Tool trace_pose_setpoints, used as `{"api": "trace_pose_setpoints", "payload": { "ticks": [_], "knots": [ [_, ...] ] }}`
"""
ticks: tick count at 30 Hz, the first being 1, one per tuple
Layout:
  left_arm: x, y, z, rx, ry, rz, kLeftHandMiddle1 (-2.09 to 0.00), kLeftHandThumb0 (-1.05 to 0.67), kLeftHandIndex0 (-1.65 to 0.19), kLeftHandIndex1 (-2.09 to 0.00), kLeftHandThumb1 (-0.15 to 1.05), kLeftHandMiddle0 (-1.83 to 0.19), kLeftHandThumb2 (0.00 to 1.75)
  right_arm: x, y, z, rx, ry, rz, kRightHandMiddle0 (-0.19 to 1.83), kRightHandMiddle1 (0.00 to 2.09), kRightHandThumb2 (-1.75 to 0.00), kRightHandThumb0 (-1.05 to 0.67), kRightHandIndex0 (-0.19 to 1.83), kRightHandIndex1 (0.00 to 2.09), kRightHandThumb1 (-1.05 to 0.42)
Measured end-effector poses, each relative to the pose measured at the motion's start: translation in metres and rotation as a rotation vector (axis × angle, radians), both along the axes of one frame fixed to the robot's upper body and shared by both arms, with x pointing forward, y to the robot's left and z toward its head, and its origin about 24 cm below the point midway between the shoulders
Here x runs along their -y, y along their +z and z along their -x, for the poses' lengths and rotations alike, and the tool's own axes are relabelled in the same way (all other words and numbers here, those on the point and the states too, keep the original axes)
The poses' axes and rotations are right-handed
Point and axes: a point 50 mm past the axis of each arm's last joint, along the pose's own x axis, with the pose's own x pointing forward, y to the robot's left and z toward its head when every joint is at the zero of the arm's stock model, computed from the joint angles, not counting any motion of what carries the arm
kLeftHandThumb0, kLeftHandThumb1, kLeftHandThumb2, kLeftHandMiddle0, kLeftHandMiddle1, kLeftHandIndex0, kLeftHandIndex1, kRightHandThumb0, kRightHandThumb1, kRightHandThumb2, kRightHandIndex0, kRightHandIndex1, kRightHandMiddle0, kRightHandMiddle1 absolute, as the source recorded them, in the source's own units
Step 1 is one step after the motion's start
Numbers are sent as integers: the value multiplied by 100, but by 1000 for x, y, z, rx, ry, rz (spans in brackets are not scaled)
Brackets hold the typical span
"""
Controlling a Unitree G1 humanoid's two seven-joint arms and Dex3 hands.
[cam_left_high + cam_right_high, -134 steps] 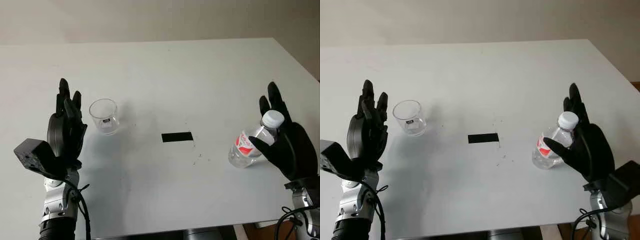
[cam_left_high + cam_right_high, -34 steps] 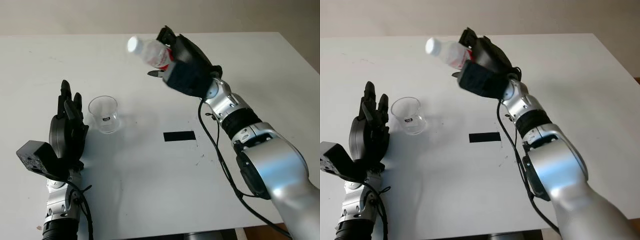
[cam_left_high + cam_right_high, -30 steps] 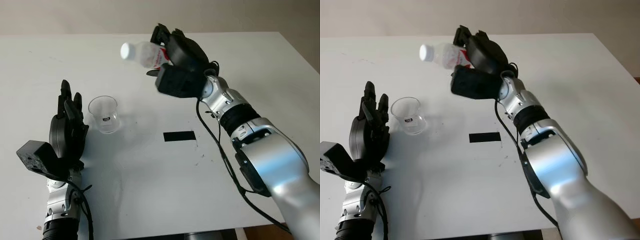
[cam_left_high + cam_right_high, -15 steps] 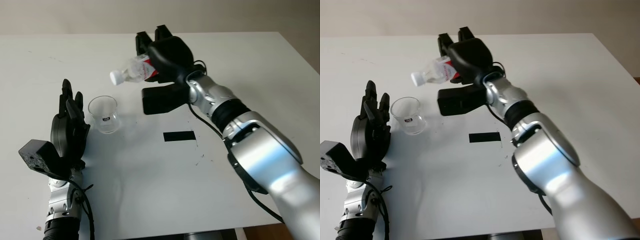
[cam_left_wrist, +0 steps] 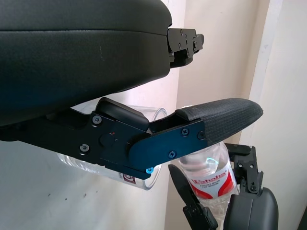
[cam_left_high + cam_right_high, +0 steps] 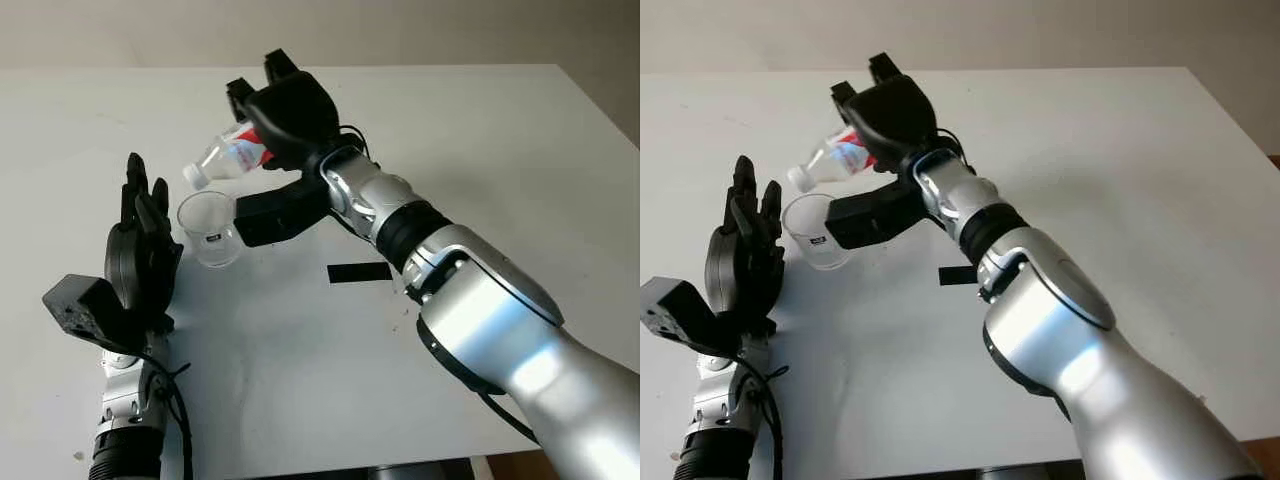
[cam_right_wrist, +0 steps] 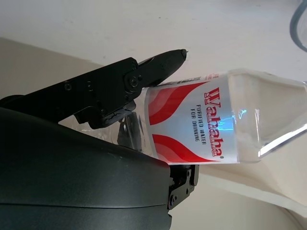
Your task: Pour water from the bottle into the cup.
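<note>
My right hand (image 6: 262,125) is shut on a clear water bottle (image 6: 228,158) with a red and white label and a white cap. The bottle is tilted, its capped mouth pointing down-left just above the rim of the clear plastic cup (image 6: 208,228). The cup stands upright on the white table (image 6: 480,180) at the left. My left hand (image 6: 140,255) is open, held upright just left of the cup, not touching it. The bottle's label (image 7: 192,122) shows close up in the right wrist view. In the left wrist view the cup (image 5: 112,172) and bottle (image 5: 208,175) lie beyond the left hand's fingers.
A black rectangular strip (image 6: 358,272) lies flat on the table right of the cup, under my right forearm (image 6: 400,215). The table's far edge meets a beige wall (image 6: 400,30).
My right hand carried the bottle from the table's right side up and across to the left, then lowered and tilted it until its cap came over the cup. The left hand stayed put.
</note>
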Motion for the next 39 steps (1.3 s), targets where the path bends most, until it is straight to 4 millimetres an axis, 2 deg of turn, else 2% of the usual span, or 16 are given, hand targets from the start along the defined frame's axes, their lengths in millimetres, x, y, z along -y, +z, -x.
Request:
{"api": "trace_pose_setpoints", "payload": {
  "ticks": [3, 8, 16, 20, 25, 28, 32, 39],
  "knots": [
    [0, 0, -1, 3, 0, 1, -37, -89, 6, 0, 105, 19, 74, 0, 0, 0, 3, 4, -7, 22, 149, -6, -36, 65, 209, -99],
    [0, 1, -1, 9, -4, 2, -36, -88, 6, 0, 105, 19, 74, 0, 1, 1, 16, 33, -30, 24, 158, -5, -34, 72, 209, -98],
    [0, 1, -1, 11, -6, 4, -36, -89, 6, 0, 105, 19, 73, 10, 5, -1, 55, 36, -45, 33, 151, -5, -35, 80, 209, -95],
    [0, 0, -2, 8, -6, 4, -35, -89, 7, 0, 105, 19, 72, 17, 8, -3, 62, 35, -68, 29, 167, -6, -34, 83, 209, -97],
    [0, 0, -2, 8, -4, 5, -39, -89, 6, 0, 105, 19, 73, 23, 10, -5, 70, 29, -70, 29, 167, -6, -33, 84, 209, -98],
    [0, 1, -2, 11, -4, 3, -39, -89, 6, 0, 105, 19, 74, 25, 10, -5, 73, 25, -68, 30, 180, -6, -33, 88, 209, -100],
    [0, 1, -2, 16, -4, 2, -36, -88, 7, 0, 105, 19, 74, 28, 11, -6, 88, 22, -57, 29, 179, -5, -35, 90, 209, -99],
    [1, 1, -3, 14, -7, 3, -35, -88, 6, 0, 105, 19, 73, 31, 12, -6, 95, 39, -53, 27, 194, -5, -36, 88, 209, -99]
  ]
}}
